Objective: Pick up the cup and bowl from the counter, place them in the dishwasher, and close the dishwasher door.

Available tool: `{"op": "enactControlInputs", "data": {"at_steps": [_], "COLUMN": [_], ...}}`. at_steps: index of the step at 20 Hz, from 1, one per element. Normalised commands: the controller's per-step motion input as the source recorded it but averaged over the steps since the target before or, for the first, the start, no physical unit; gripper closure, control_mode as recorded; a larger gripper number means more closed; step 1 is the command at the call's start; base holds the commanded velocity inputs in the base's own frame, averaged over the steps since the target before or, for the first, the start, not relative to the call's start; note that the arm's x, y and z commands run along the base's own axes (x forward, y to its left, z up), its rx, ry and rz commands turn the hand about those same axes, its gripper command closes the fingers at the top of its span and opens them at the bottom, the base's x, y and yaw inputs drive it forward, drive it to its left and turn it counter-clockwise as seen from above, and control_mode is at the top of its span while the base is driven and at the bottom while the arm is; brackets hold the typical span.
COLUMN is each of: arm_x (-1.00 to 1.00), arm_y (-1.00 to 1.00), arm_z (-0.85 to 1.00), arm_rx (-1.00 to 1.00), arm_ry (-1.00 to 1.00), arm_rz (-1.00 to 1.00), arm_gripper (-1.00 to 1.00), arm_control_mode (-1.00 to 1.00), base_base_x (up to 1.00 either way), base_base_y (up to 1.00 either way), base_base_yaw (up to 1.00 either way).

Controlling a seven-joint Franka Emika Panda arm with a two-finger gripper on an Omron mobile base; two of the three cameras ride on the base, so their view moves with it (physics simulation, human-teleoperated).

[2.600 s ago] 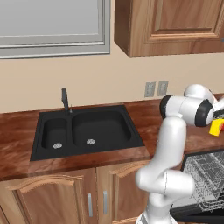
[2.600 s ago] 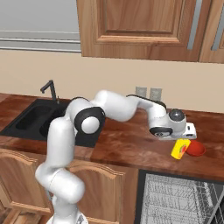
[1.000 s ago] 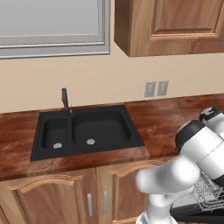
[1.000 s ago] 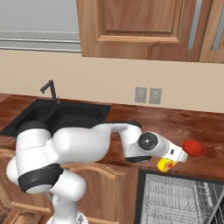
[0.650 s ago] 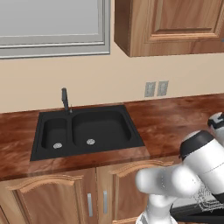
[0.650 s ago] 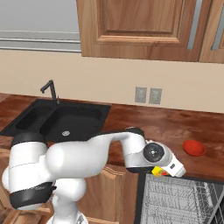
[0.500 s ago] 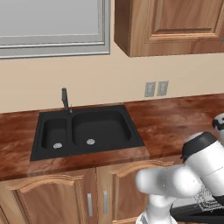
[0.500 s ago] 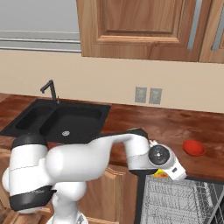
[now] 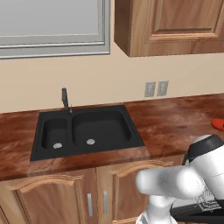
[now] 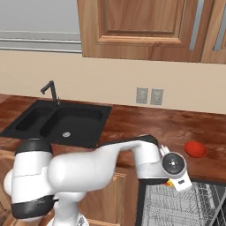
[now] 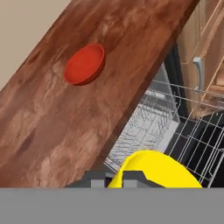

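My gripper (image 11: 114,178) is shut on the yellow cup (image 11: 153,171), which bulges up at the bottom of the hand view, over the grey-white wire rack (image 11: 173,131) of the dishwasher. In the right base view the hand (image 10: 173,168) hangs just off the counter's front edge above the rack (image 10: 185,205), with a sliver of the cup (image 10: 169,182) under it. The red bowl (image 10: 195,149) sits upright on the reddish-brown counter (image 10: 145,128), beyond and to the right of the hand. It also rests on the wood grain (image 11: 52,127) as the bowl (image 11: 84,64) and at the far right as the bowl (image 9: 218,124).
A black double sink (image 9: 87,131) with a dark faucet (image 9: 65,99) is set in the counter to the left. Light wooden cabinet doors (image 9: 118,192) run below it. A grey cabinet handle (image 11: 199,74) flanks the dishwasher opening. Wall outlets (image 10: 148,95) sit behind the counter.
The arm has swung down and forward with the cup, from counter height beside the bowl to below the counter's front edge, over the dishwasher rack. The bowl has stayed put.
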Motion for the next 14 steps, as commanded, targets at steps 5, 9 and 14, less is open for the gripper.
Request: {"op": "enactControlInputs", "data": {"at_steps": [5,9,14], "arm_x": [-0.26,-0.01,0.0], "arm_y": [-0.05,-0.1,-0.14], "arm_z": [-0.43,-0.41,-0.5], "arm_rx": [0.2,0.13,0.05], "arm_ry": [-0.01,0.0,0.0], "arm_rz": [-0.08,-0.05,-0.03], "arm_gripper": [1.0,1.0,1.0], "arm_control_mode": [-1.0,-1.0,-1.0], "base_base_x": [0.0,0.0,0.0], "base_base_y": [0.0,0.0,0.0], "base_base_yaw": [0.0,0.0,0.0]}}
